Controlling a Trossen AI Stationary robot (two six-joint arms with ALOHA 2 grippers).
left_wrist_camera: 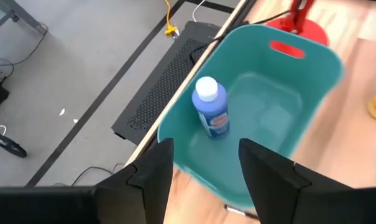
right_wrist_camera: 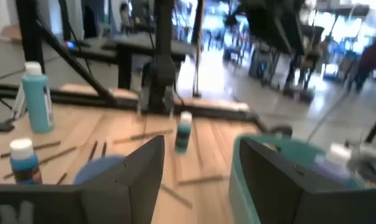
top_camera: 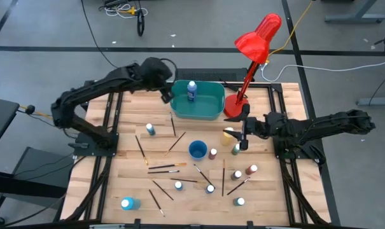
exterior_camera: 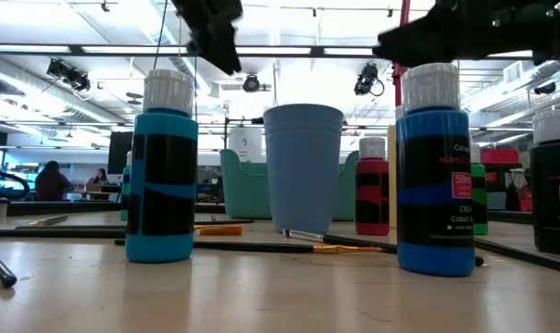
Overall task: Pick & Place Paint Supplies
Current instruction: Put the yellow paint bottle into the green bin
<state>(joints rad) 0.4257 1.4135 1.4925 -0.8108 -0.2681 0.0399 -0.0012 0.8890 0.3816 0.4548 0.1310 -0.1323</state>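
Observation:
A blue paint bottle (top_camera: 192, 91) (left_wrist_camera: 211, 115) with a white cap sits inside the teal tub (top_camera: 208, 112) (left_wrist_camera: 312, 74), near its far wall. My left gripper (top_camera: 168, 95) (left_wrist_camera: 203, 180) hovers open and empty above the tub's left end. My right gripper (top_camera: 244, 130) (right_wrist_camera: 197, 174) stands open and empty above the table, right of the tub, pointing level toward the table's left. Several paint bottles (top_camera: 151, 129) (top_camera: 235, 149) (top_camera: 178, 186) stand on the wood, and several thin paintbrushes (top_camera: 167, 167) (top_camera: 202, 175) lie flat among them.
A red desk lamp (top_camera: 256, 38) stands with its base (top_camera: 233, 107) at the tub's right end, close to my right gripper. A blue cup (top_camera: 197, 149) (exterior_camera: 303, 166) stands mid-table. A yellow bottle with a white cap lies just below my right gripper. Two bottles (exterior_camera: 164, 180) (exterior_camera: 435, 176) stand near the front edge.

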